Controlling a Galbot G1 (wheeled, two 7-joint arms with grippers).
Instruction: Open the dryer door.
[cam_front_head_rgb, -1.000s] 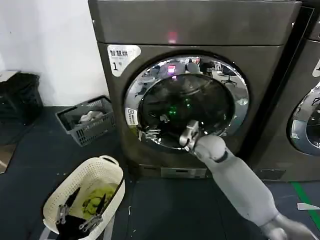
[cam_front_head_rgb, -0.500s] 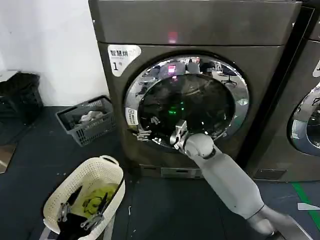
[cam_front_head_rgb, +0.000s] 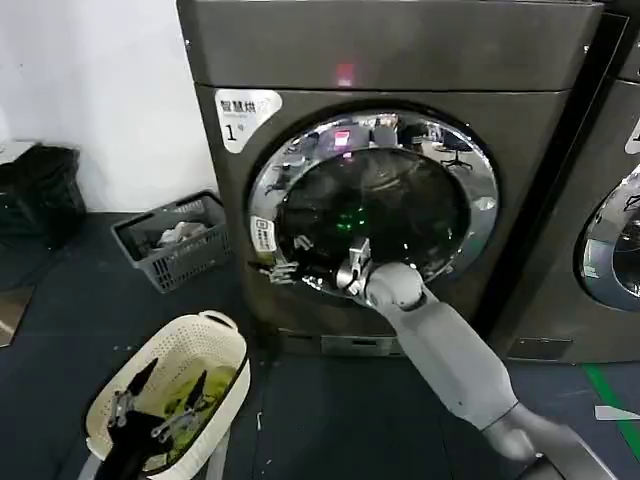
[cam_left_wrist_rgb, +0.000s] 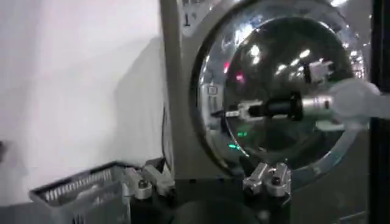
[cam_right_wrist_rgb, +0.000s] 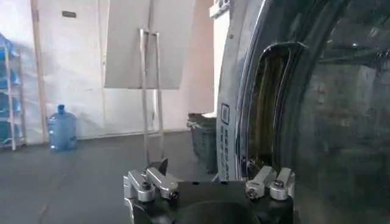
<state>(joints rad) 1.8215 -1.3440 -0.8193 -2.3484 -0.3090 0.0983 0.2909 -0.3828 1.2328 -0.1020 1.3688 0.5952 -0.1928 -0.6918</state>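
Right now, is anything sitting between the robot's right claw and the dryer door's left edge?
Nothing visible does. The right gripper is already at the left rim of the dryer door, fingers open beside the chrome ring. The floor in front of the dryer looks bare there.

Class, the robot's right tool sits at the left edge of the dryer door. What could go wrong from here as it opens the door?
1. The right tool meets the dryer door at its smooth chrome rim, so it may slip off without catching the handle recess.
2. The right arm lies across the lower part of the door, so it could block the door's swing.
The left tool hangs over the white basket, likely clear of the door.
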